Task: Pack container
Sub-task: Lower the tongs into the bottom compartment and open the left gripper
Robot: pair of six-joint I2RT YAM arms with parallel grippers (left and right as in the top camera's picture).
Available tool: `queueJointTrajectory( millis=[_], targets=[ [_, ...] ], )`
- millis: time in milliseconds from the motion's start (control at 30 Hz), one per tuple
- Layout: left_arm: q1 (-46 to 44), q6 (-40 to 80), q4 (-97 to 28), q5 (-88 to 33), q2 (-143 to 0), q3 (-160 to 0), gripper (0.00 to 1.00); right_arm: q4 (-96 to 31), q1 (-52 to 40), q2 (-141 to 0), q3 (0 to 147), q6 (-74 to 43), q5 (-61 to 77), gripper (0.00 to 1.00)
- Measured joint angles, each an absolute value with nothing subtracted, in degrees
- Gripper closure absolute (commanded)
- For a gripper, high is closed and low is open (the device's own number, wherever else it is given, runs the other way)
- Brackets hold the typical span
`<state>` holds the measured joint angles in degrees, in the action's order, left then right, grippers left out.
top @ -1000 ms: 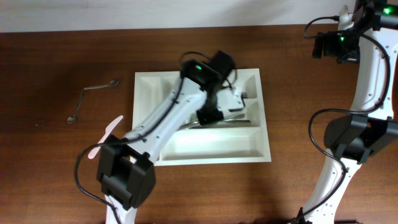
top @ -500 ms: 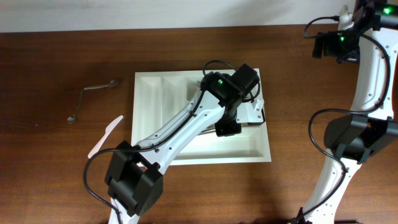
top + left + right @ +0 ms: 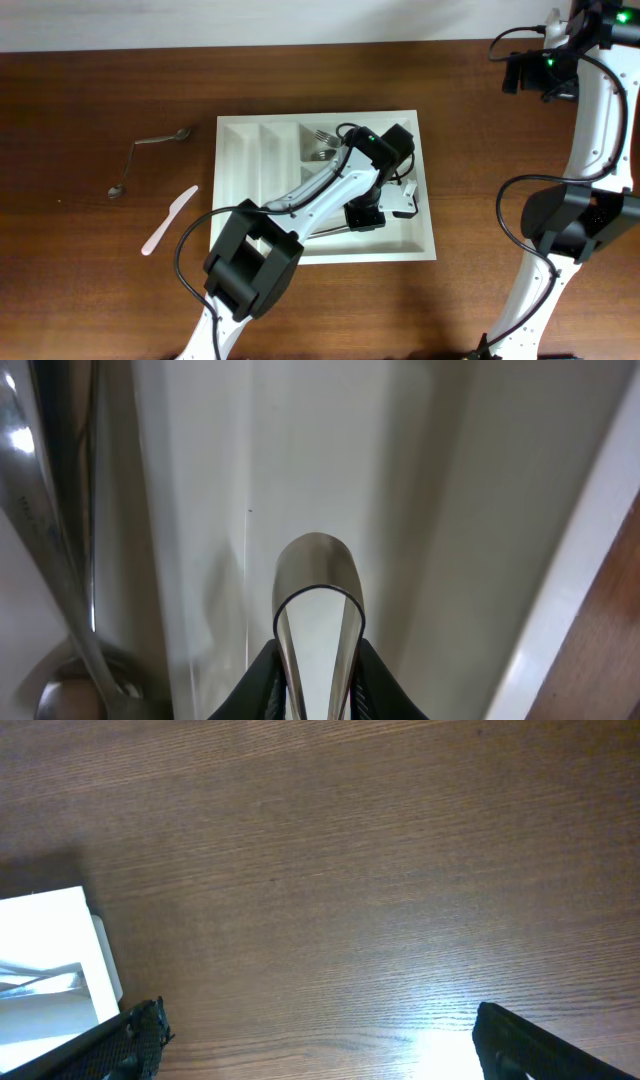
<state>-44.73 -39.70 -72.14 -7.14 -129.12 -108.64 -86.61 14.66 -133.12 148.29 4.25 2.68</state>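
Observation:
The container, a white cutlery tray (image 3: 236, 160), lies mid-table. My left gripper (image 3: 368, 214) is low over its right half, at the long front compartment. In the left wrist view the gripper (image 3: 318, 660) is shut on the rounded handle of a metal utensil (image 3: 314, 575), over the white tray floor (image 3: 450, 510). The utensil's thin shaft (image 3: 318, 233) runs left along that compartment. Forks (image 3: 320, 135) lie in an upper compartment. My right gripper (image 3: 522, 72) is open and empty, high at the far right over bare wood (image 3: 320, 1055).
A bent metal spoon (image 3: 150, 150) and a pale plastic knife (image 3: 168, 220) lie on the table left of the tray. Another metal utensil (image 3: 45, 550) lies in the neighbouring compartment. The tray's corner (image 3: 50, 960) shows in the right wrist view.
My left arm swung from the tray's middle to its right side, then drew toward the front compartment with the utensil in it. The right arm has not moved.

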Motion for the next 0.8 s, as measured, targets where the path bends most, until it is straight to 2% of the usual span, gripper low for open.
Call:
queueJointTrajectory(
  millis=[367, 500, 567, 667, 800],
  targets=[
    [-44.7, -39.7, -71.5, -7.2, -129.1, -108.6, 0.81, -86.6, 14.7, -133.1, 148.3, 4.2, 2.7, 0.01],
    [-44.7, -40.0, -71.5, -7.6, -129.1, -108.6, 0.69, -86.6, 14.7, -133.1, 148.3, 4.3, 2.7, 0.01],
    [-44.7, -40.0, -71.5, -7.8, -129.1, -108.6, 0.57, -86.6, 14.7, -133.1, 148.3, 4.3, 2.7, 0.01],
    [-44.7, -40.2, -71.5, -8.1, -129.1, -108.6, 0.5, -86.6, 14.7, -133.1, 148.3, 4.3, 2.7, 0.01],
    [-44.7, -40.1, -71.5, -8.3, -129.1, -108.6, 0.48, -86.6, 14.7, -133.1, 148.3, 4.3, 2.7, 0.01]
  ],
)
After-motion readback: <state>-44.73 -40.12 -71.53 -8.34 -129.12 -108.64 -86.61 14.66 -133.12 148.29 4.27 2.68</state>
